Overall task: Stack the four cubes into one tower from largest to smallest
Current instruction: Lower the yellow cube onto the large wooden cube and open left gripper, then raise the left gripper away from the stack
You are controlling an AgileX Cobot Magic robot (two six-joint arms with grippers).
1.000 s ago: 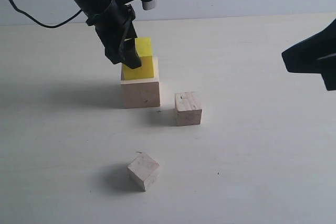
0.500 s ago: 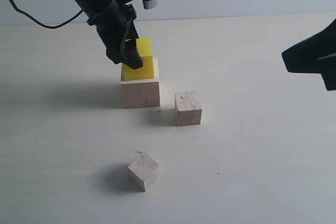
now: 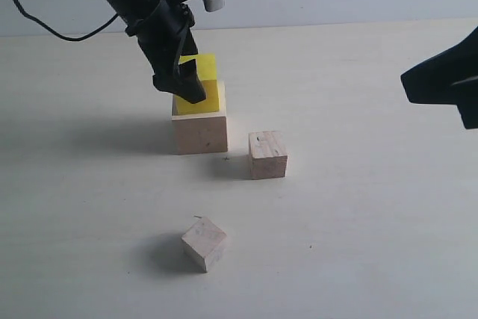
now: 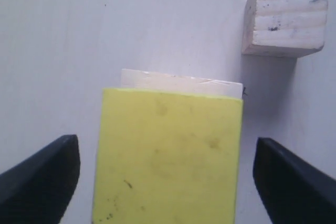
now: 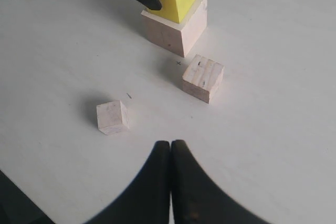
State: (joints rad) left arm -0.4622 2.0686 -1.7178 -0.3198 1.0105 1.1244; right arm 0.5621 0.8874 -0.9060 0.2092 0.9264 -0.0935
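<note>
The yellow cube [image 3: 208, 81] rests on top of the large pale wood cube [image 3: 200, 132] at the back left. My left gripper [image 3: 187, 86] straddles the yellow cube, open, with a gap showing on each side between cube [image 4: 168, 156] and fingers [image 4: 44, 174]. The small pale cube [image 3: 267, 155] sits on the table just right of the stack. Alone nearer the front, turned at an angle, lies the smallest cube [image 3: 204, 243]. My right gripper [image 5: 171, 144] hangs shut and holds nothing, well back from the cubes [image 5: 202, 77].
The pale tabletop [image 3: 358, 214] stretches around the cubes, with a light wall behind. My right arm [image 3: 447, 84] shows as a dark shape at the right edge of the exterior view. A black cable [image 3: 45, 24] trails behind the left arm.
My left gripper has opened wider at the yellow cube. The cubes and the right arm have not moved.
</note>
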